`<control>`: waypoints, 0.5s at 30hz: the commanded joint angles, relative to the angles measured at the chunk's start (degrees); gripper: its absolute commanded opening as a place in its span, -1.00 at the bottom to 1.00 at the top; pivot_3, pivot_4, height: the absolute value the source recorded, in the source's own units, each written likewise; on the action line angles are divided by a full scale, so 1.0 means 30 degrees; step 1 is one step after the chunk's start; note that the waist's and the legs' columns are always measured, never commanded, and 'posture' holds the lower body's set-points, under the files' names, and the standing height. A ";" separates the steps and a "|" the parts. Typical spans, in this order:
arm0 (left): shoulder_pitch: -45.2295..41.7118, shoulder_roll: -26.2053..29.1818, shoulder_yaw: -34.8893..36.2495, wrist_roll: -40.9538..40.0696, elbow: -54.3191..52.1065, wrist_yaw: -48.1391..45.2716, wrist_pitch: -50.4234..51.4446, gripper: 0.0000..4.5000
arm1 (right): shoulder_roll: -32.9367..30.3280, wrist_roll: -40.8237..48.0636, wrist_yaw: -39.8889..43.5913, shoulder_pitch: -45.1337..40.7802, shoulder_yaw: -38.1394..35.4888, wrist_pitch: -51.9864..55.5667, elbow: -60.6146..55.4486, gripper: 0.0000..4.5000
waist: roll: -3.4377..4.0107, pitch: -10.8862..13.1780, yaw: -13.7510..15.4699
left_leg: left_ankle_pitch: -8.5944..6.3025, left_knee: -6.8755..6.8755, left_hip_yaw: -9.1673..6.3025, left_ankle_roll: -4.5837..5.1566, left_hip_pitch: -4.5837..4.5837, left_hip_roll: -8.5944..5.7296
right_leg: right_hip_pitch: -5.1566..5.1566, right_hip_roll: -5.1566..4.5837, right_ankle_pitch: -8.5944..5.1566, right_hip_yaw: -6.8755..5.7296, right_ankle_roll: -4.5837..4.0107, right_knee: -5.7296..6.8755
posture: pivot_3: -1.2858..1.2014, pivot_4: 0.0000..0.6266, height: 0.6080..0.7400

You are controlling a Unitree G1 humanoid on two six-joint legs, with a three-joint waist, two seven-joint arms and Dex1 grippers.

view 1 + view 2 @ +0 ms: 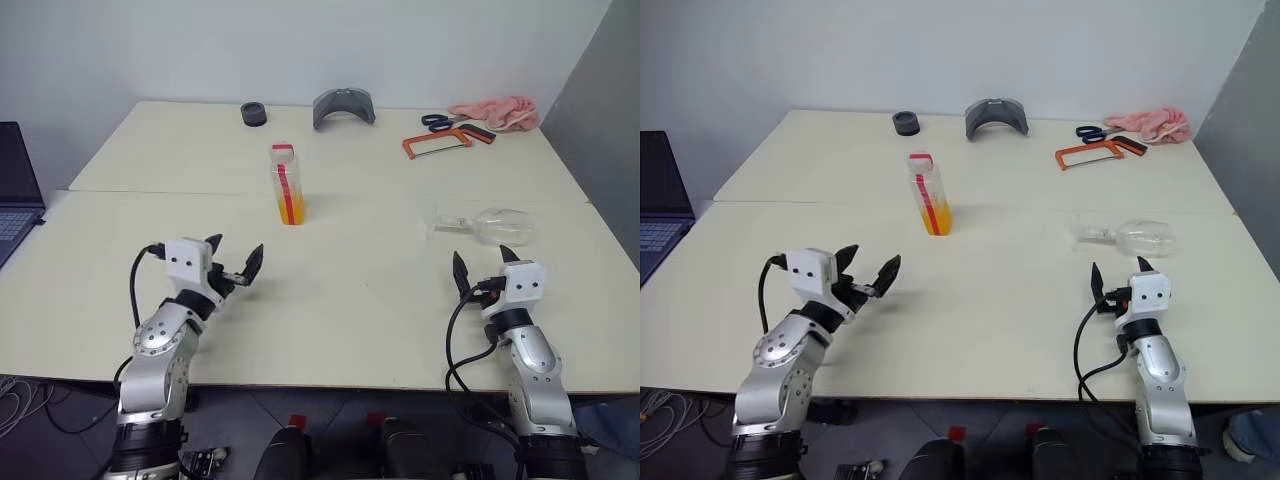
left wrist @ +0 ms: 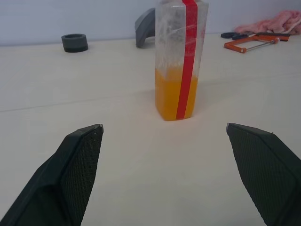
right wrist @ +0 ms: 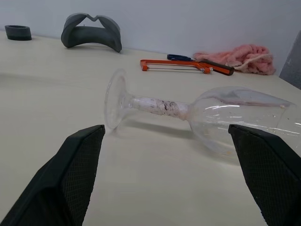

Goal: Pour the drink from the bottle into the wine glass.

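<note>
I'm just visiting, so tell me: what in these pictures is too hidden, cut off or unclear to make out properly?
- Bottle: in the left wrist view its cap is cut off by the picture's edge.
- Wine glass, lying on its side: in the right wrist view its rim runs behind a finger of the end effector.
- Laptop: cut off by the edge in the left eye view.
- Grey curved object at the far side of the table: its purpose is unclear.

Laptop cut by frame edge; bottle top cropped, wrist view.
</note>
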 commanded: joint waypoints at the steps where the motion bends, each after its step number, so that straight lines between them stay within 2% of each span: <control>1: -0.0345 0.0194 0.0046 0.0143 -0.0421 -0.0125 -0.0635 0.99 | -0.0096 0.0027 -0.0107 -0.0249 -0.0191 -0.0435 -0.0184 1.00 | 0.0000 0.0000 0.0001 | 0.0000 0.0000 0.0000 0.0000 0.0000 0.0000 | 0.0000 0.0000 0.0000 0.0000 0.0000 0.0000 | 0.03 -0.52 1.00; 15: -0.0334 0.0086 0.0152 0.0453 -0.0371 0.0241 -0.0399 0.99 | -0.0175 -0.0017 0.0099 -0.0055 -0.0027 -0.0514 -0.0142 1.00 | 0.0000 0.0000 0.0001 | 0.0000 0.0000 0.0002 0.0000 0.0000 -0.0001 | 0.0000 0.0000 0.0000 -0.0001 0.0000 0.0000 | 0.03 -0.52 1.00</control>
